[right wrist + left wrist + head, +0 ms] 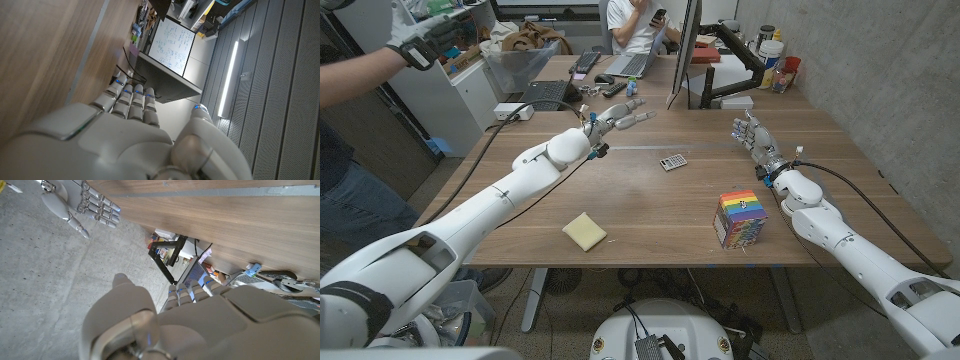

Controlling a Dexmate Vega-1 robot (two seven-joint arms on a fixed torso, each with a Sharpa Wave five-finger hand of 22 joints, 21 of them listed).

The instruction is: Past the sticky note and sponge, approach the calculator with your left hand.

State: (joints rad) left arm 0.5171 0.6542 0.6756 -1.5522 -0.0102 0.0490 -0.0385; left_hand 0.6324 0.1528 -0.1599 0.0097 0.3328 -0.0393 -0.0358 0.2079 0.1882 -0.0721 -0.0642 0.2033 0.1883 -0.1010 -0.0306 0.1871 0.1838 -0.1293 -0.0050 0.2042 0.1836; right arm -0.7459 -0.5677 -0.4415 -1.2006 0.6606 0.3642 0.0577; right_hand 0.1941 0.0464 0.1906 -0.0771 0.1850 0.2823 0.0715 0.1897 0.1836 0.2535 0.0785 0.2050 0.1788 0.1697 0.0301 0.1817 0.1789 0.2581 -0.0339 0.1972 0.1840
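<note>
Calculator point(673, 162), a small flat grey one with dark keys, lies face up near the middle of the wooden counter point(650, 215), unobstructed and within reach of my left hand point(623, 118). That hand hangs above the counter beyond and to the left of the calculator, fingers stretched forward and slightly apart, holding nothing; I judge it must come back and down to the right to close in. My right hand point(754, 137) waits upright near the far right side, fingers apart and empty, well away from the path. A yellow square sticky note point(584, 231) lies on the near side to the right of my left forearm, and the rainbow-striped sponge block point(739, 217) stands to the near right; neither blocks the approach. A monitor on its black arm point(687, 50) stands close behind.
</note>
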